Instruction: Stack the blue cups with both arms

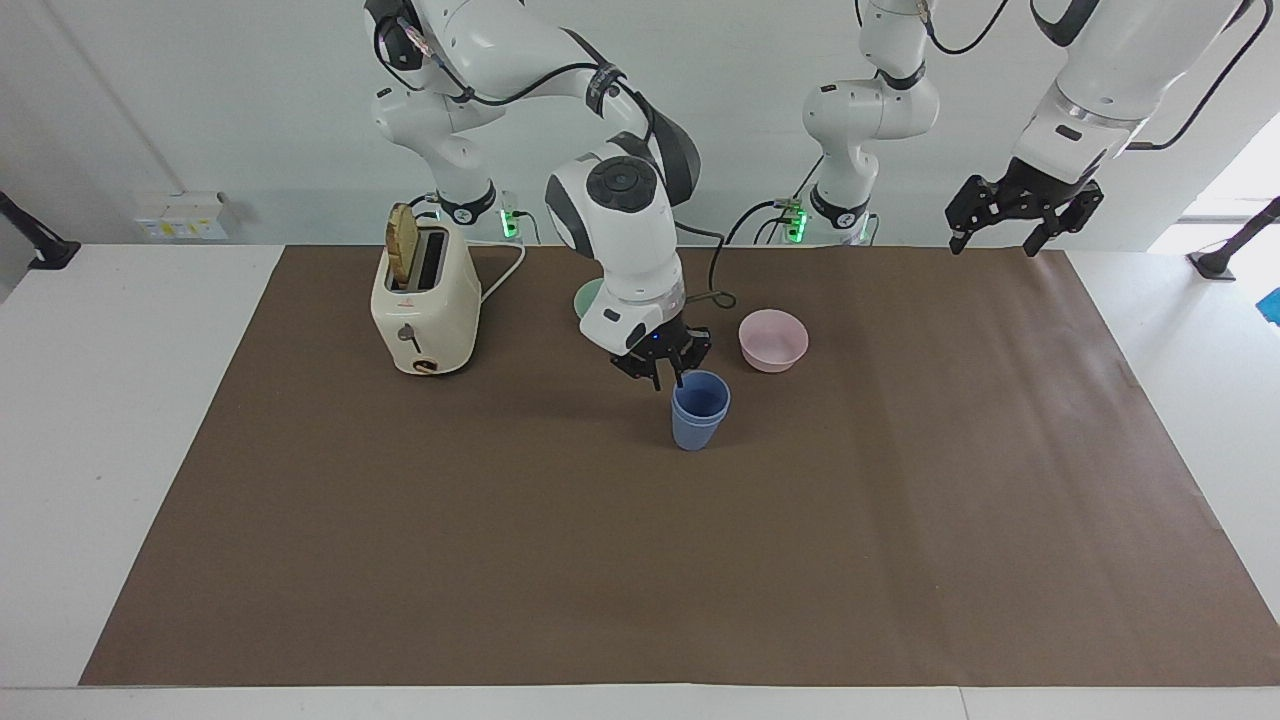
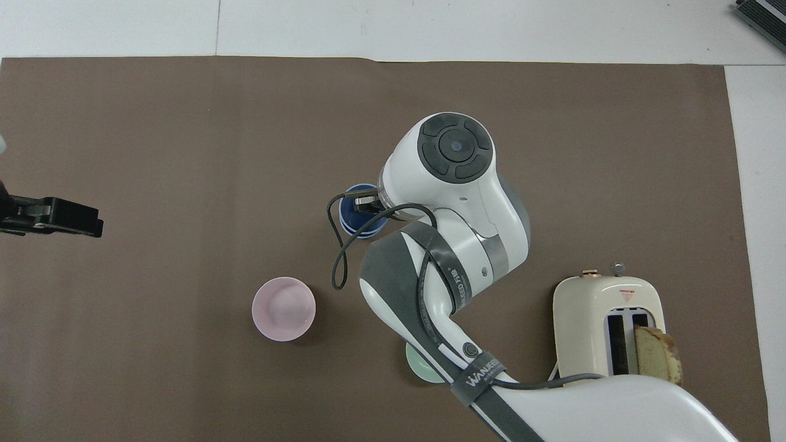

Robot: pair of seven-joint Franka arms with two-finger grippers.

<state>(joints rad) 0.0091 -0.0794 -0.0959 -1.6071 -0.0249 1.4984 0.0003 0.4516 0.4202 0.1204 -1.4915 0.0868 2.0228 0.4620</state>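
The two blue cups (image 1: 698,418) stand nested, one inside the other, upright on the brown mat near the table's middle. In the overhead view the cups (image 2: 355,215) are partly covered by the right arm. My right gripper (image 1: 668,378) hangs just over the stack's rim, on the side nearer the robots, with its fingers apart and holding nothing. In the overhead view only its black edge (image 2: 366,202) shows, over the cups. My left gripper (image 1: 992,240) waits open and empty in the air over the mat's edge at the left arm's end, and it also shows in the overhead view (image 2: 58,216).
A pink bowl (image 1: 773,340) sits beside the cups, slightly nearer the robots, toward the left arm's end. A mint-green bowl (image 1: 586,297) lies mostly hidden under the right arm. A cream toaster (image 1: 425,300) holding bread stands toward the right arm's end.
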